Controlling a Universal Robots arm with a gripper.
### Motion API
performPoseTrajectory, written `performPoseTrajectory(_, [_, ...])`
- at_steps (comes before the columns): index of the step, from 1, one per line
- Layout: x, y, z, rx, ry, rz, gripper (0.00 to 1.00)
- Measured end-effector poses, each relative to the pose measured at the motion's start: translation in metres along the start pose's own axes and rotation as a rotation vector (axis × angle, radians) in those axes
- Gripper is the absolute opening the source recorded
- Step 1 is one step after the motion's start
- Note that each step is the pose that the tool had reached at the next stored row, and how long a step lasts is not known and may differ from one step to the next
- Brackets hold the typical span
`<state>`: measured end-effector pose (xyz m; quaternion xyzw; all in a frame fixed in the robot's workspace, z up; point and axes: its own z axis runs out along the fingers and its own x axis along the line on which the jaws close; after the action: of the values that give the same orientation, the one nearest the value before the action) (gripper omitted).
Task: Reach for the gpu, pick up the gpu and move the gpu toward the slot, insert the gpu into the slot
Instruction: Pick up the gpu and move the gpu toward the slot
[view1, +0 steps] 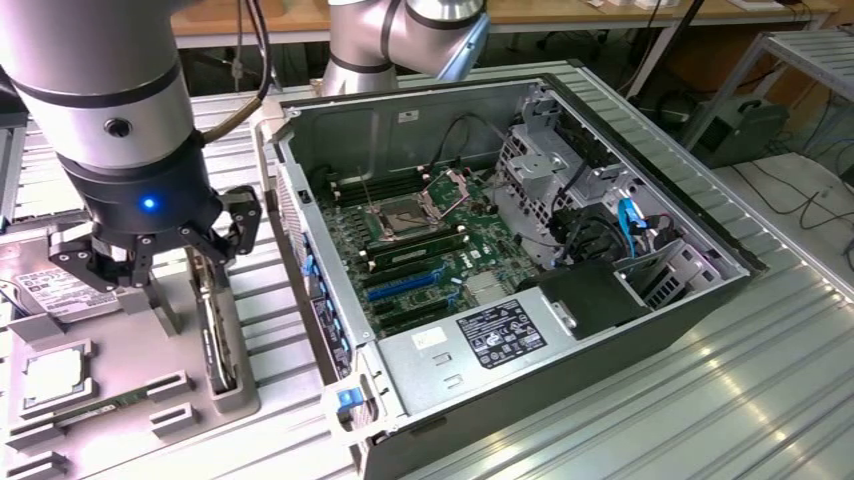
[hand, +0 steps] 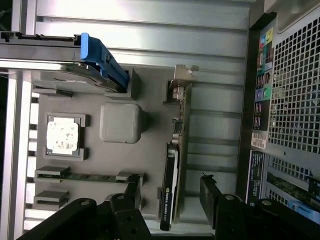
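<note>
The gpu (view1: 214, 335) is a thin dark card standing on edge in a groove of the grey fixture tray (view1: 247, 395), on the exterior view's left beside the open computer case. In the wrist view the gpu (hand: 175, 165) shows its silver bracket (hand: 181, 80) at the end away from the fingers. My gripper (view1: 167, 262) hangs just above the tray, open. Its two black fingers (hand: 210, 197) stand on either side of the card's near end without touching it; the gripper (hand: 171, 197) holds nothing. The blue and black expansion slots (view1: 400, 290) lie on the motherboard inside the case.
The tray also carries a silver labelled hard drive (view1: 60, 295), a square processor chip (hand: 62, 136), a green memory stick (hand: 80, 176) and a grey block (hand: 120, 122). The case wall (view1: 314, 290) rises close beside the tray. Drive cages and cables (view1: 601, 220) crowd the case's far side.
</note>
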<state>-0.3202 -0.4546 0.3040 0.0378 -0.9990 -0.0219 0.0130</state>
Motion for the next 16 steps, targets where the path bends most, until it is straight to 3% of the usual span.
performPoseTrajectory(6, [-0.001,0.0059,0.0113,0.0008,-0.0001,0.000,0.60])
performPoseTrajectory(16, [-0.001,0.0004,0.0294,0.0004,-0.0012,0.022,0.60])
